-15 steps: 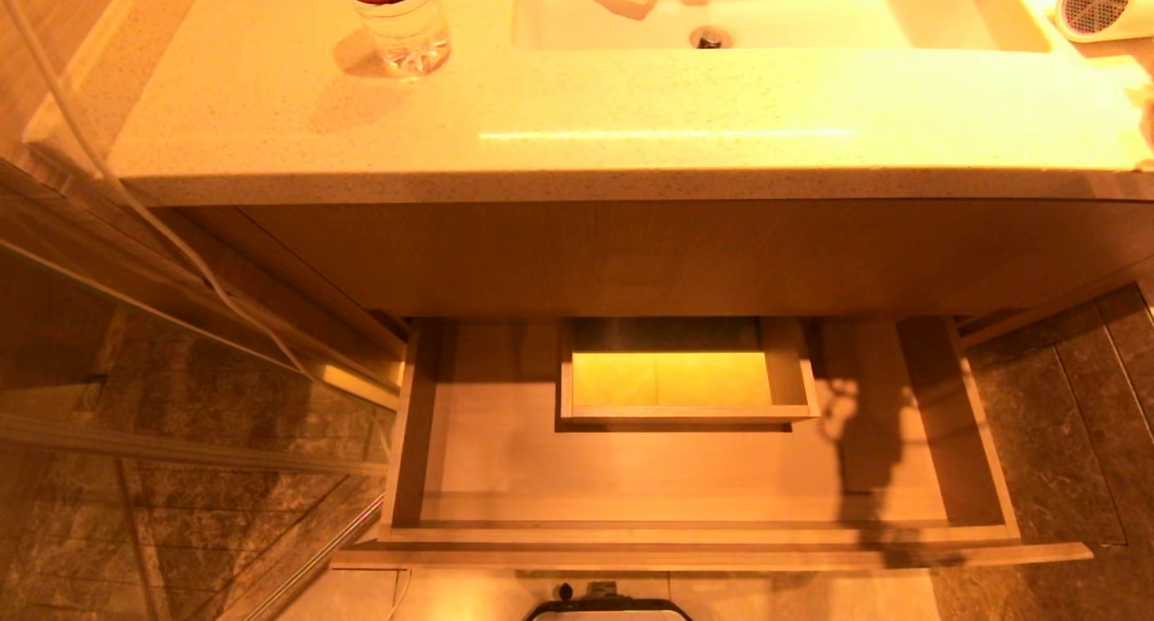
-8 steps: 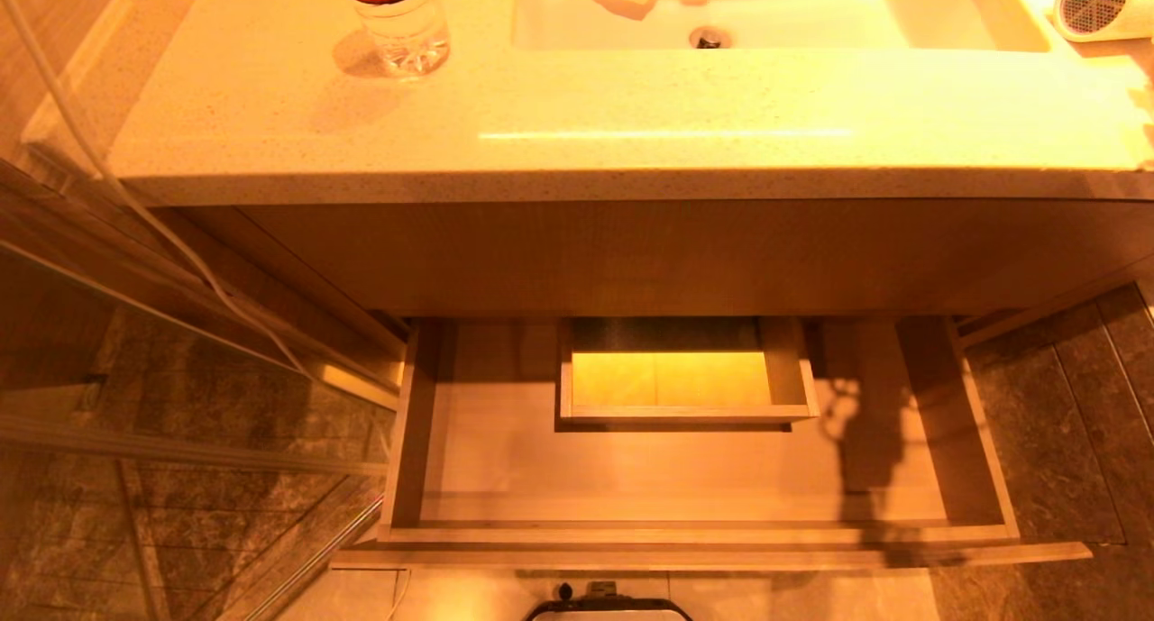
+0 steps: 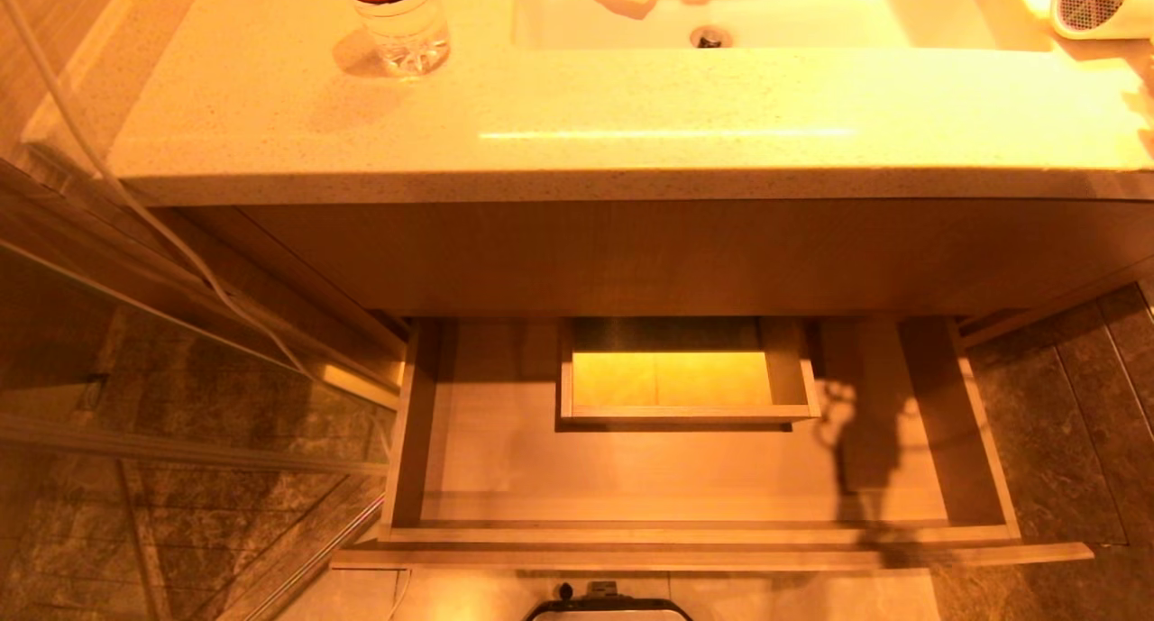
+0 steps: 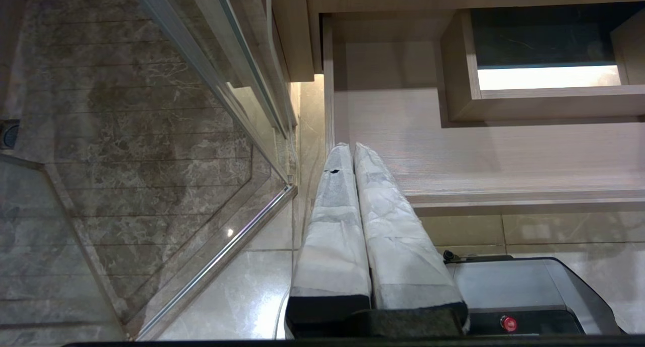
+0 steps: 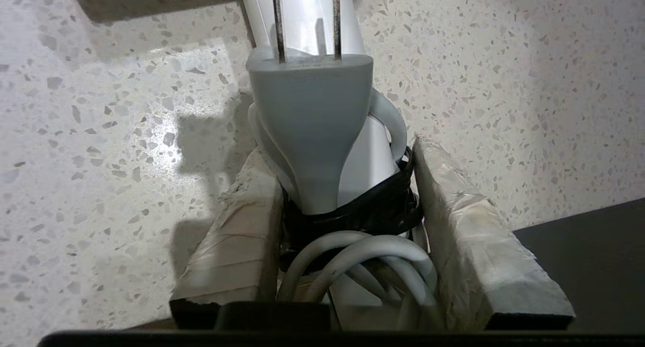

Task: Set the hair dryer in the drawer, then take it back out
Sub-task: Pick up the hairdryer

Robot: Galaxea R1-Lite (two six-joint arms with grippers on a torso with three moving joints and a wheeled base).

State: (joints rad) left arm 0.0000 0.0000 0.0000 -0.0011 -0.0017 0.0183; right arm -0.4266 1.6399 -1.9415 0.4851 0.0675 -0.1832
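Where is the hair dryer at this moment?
The hair dryer lies on the countertop at the far right, beside the sink, with the right gripper closed on its handle.

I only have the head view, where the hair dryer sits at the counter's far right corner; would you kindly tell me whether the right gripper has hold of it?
Observer: Yes, the right gripper is shut on the hair dryer at its handle, over the taped cord bundle.
Operator: Thank you. Where is the plug?
Observer: The grey plug lies against the handle, prongs pointing away from the gripper.
Operator: And the left gripper?
Observer: The left gripper is shut and empty, hanging beside the open drawer's left end.
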